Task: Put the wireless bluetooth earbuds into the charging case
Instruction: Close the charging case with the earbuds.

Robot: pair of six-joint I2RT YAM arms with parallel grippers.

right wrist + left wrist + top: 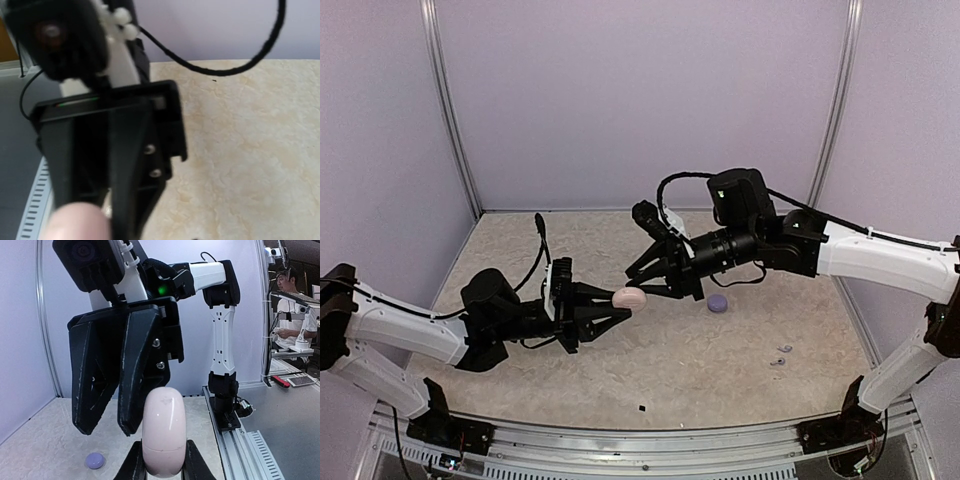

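Left tool (620, 304) is pinching the pale pink charging case (164, 435), right tool (107, 430) hovering just above, can't tell whether it's gripping anything.

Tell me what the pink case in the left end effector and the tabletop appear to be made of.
Pink case: probably hard moulded plastic with a glossy finish, since its smooth rounded shell carries soft highlights. Tabletop: matte and beige with marbled veining. It could be laminate or a printed vinyl sheet; the look leaves that open.
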